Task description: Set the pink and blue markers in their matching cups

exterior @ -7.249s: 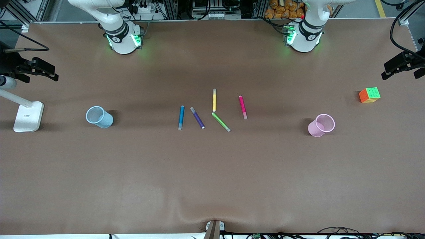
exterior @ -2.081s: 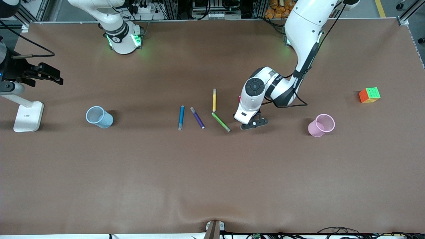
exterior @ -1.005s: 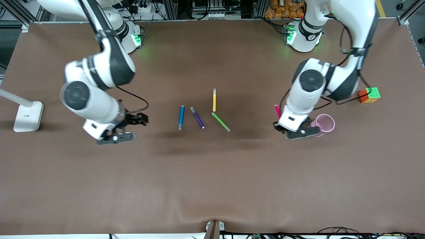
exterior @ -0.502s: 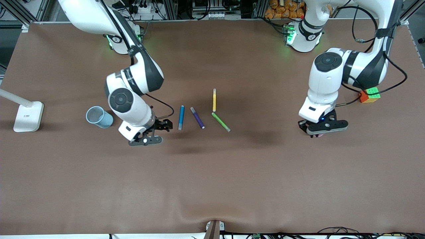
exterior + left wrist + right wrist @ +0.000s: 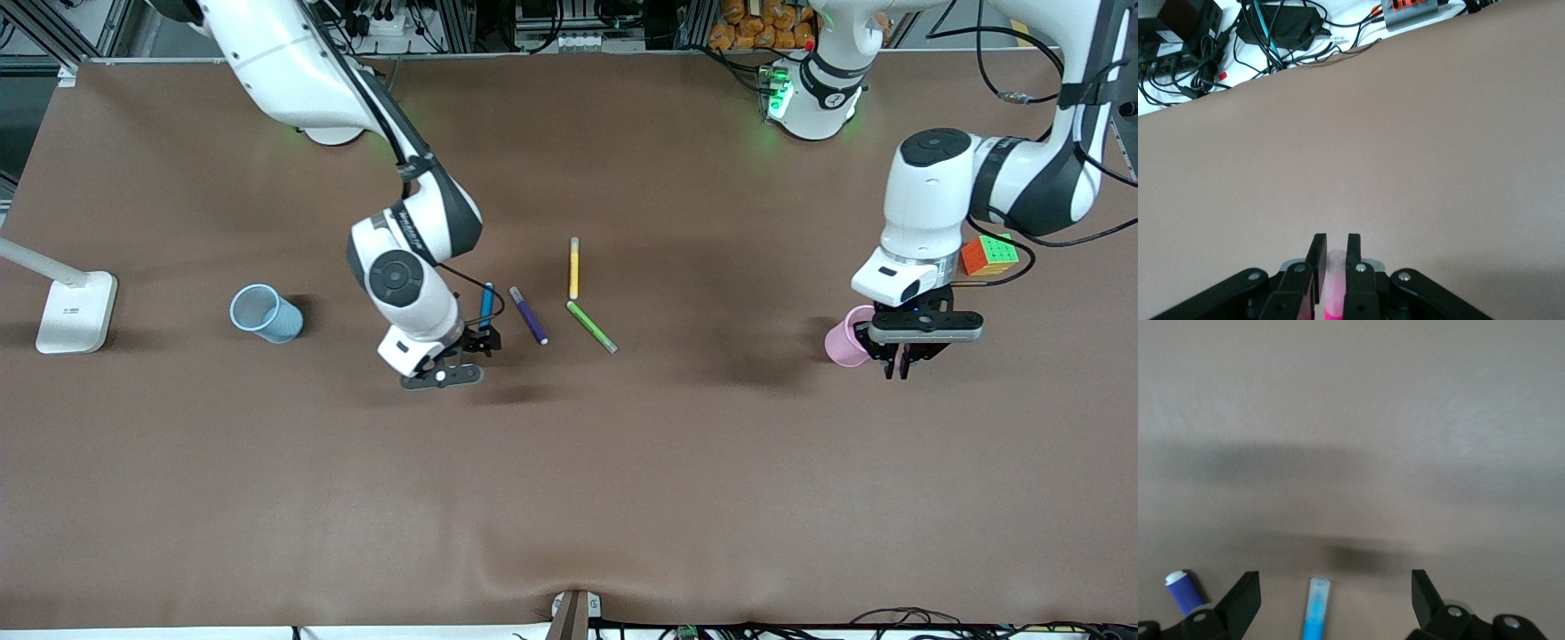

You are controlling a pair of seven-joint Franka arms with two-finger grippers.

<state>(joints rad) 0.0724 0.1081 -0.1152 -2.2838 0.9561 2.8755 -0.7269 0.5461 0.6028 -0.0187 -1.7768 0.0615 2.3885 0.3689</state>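
1. Gripping the pink marker (image 5: 1334,288) upright between narrow fingers (image 5: 1316,257), my left pincer (image 5: 898,364) hangs over the worktop (image 5: 622,480) just beside the pink cup (image 5: 843,340), on that cup's side toward the left arm's end.
2. My right pincer (image 5: 462,348) is spread wide over the blue marker's (image 5: 485,302) grey-capped end, its fingers (image 5: 1239,597) on either side of it, not touching.
3. That marker lies flat, just beside the purple marker (image 5: 528,316).
4. From the purple marker, the blue cup (image 5: 265,314) stands well apart, toward the right arm's end.
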